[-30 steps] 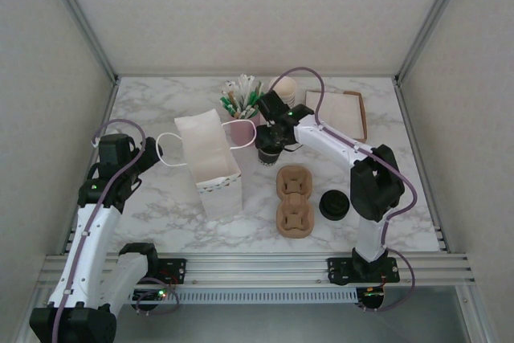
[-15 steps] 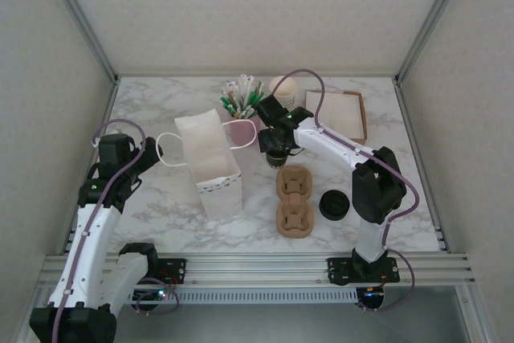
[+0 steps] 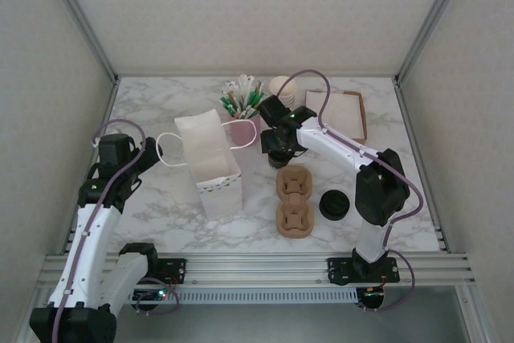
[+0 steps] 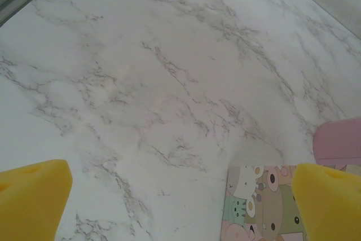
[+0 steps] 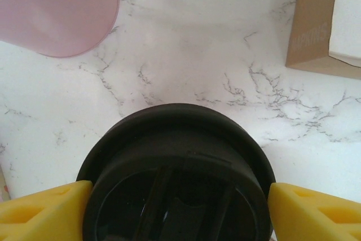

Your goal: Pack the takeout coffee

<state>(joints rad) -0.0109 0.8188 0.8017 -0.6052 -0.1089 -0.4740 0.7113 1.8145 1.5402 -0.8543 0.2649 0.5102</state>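
The takeout coffee, a cup under a round black lid, stands upright on the marble just behind the brown cardboard carrier. My right gripper hangs over it, open, with one yellow pad at each side of the lid's rim. From above, the right gripper covers most of the cup. My left gripper is open over bare marble at the left, holding nothing, beside the paper bag's printed side.
A white paper bag stands open left of the carrier, a white handle toward the left arm. A pink cup of stirrers, a stack of cream cups and a brown napkin box line the back. Loose black lids lie right of the carrier.
The right gripper's jaws have spread wider around the lidded cup, and the wrist has shifted slightly toward the carrier and to the right. The left arm has not moved.
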